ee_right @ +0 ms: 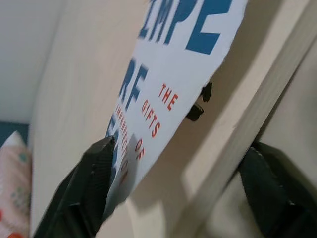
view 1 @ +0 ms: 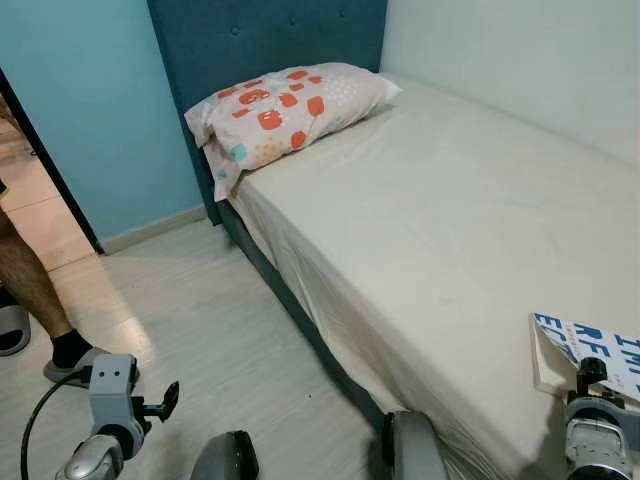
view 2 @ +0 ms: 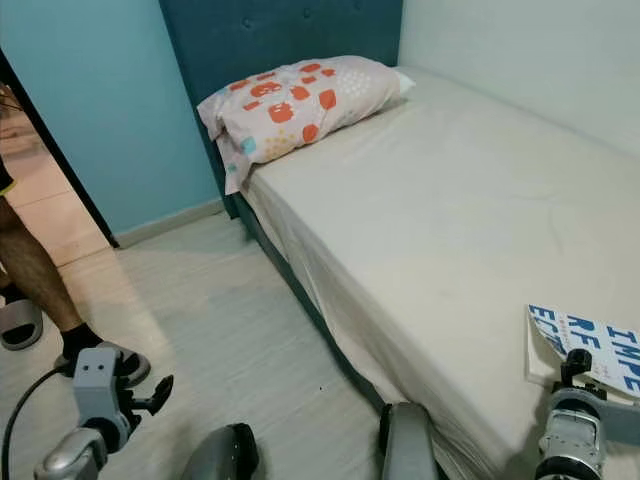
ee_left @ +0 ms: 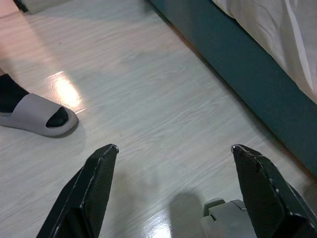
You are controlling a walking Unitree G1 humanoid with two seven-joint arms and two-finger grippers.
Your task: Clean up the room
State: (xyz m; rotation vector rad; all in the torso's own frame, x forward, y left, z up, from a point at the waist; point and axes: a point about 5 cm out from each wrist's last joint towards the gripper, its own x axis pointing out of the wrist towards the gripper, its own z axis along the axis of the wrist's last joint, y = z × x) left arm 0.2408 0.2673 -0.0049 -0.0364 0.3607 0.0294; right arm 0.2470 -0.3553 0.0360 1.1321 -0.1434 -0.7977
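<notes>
A book (view 1: 592,343) with a white cover and blue and red lettering lies on the near right part of the bed (view 1: 450,230). My right gripper (view 1: 590,374) is open around it; in the right wrist view the book (ee_right: 163,99) sits between the two black fingers (ee_right: 94,173), its cover slightly lifted from the pages. A pillow (view 1: 285,110) with orange patterns lies at the head of the bed. My left gripper (ee_left: 173,147) is open and holds nothing, low over the pale wooden floor (view 1: 200,320) beside the bed.
A person's bare leg (view 1: 30,280) stands at the left near a doorway, foot in a black sock and grey slipper (ee_left: 37,116). The dark teal bed frame (ee_left: 237,54) runs along the floor. Blue wall and headboard (view 1: 260,40) close the far end.
</notes>
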